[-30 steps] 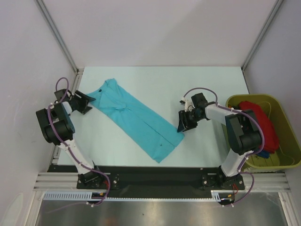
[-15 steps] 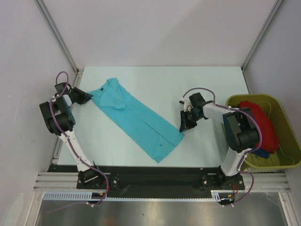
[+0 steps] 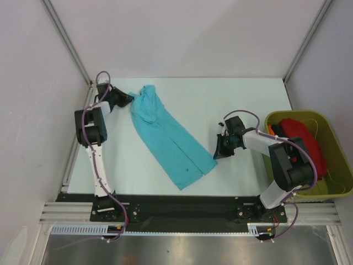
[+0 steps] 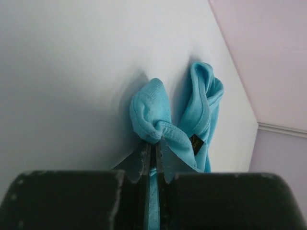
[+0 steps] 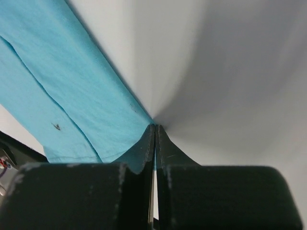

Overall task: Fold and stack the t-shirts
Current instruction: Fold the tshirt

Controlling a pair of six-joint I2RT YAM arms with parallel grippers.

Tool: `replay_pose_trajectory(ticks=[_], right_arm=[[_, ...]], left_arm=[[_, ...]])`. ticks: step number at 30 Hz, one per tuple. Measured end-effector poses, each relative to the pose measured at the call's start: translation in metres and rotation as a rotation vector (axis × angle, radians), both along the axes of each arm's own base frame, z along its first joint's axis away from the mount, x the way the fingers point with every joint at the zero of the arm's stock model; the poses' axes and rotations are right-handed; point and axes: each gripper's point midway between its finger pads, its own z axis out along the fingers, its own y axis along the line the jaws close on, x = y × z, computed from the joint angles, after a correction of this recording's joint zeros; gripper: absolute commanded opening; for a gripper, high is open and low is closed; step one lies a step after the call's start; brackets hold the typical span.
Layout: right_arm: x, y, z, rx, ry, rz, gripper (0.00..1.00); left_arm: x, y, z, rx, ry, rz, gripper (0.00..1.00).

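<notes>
A turquoise t-shirt (image 3: 165, 135) lies slantwise on the white table, folded into a long strip. Its collar end is at the far left and its hem at the near right. My left gripper (image 3: 129, 100) is shut on the bunched collar end. In the left wrist view the cloth (image 4: 149, 111) is pinched between the jaws (image 4: 153, 146), and a small dark label (image 4: 195, 143) shows beside them. My right gripper (image 3: 217, 154) is shut on the hem's right corner. The right wrist view shows the shirt (image 5: 72, 72) running into the closed jaws (image 5: 155, 127).
An olive-green tub (image 3: 298, 112) stands at the table's right edge. It holds a red shirt (image 3: 302, 138) and a bit of dark blue cloth (image 3: 310, 180). Grey walls with metal posts close in the table on three sides.
Both grippers have shut on the turquoise shirt. The left arm has swung toward the far edge and dragged the collar end with it, so the shirt lies steeper. The right gripper has shifted slightly nearer.
</notes>
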Motion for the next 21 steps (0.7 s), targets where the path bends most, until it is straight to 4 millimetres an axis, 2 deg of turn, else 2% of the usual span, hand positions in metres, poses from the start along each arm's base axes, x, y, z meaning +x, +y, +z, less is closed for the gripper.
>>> replay_pose_trajectory(ticks=[3, 5, 9, 13, 16, 21], right_arm=[[-0.007, -0.004, 0.000, 0.012, 0.000, -0.059, 0.00], [-0.012, -0.006, 0.000, 0.023, 0.000, -0.099, 0.00], [-0.022, -0.003, 0.000, 0.065, -0.013, -0.164, 0.00], [-0.032, 0.001, 0.000, 0.103, -0.010, -0.211, 0.00], [-0.038, 0.008, 0.000, 0.128, 0.001, -0.228, 0.00], [-0.061, 0.030, 0.001, 0.157, 0.034, -0.186, 0.00]], left_arm=[[0.022, -0.037, -0.002, -0.057, -0.034, -0.001, 0.04], [0.044, -0.058, 0.000, -0.079, -0.067, -0.003, 0.03], [0.080, -0.089, 0.007, -0.066, -0.129, 0.008, 0.01], [0.084, -0.110, 0.005, -0.054, -0.130, 0.048, 0.02], [0.084, -0.113, 0.001, -0.045, -0.120, 0.070, 0.05], [0.086, -0.082, 0.001, -0.009, -0.107, 0.110, 0.09]])
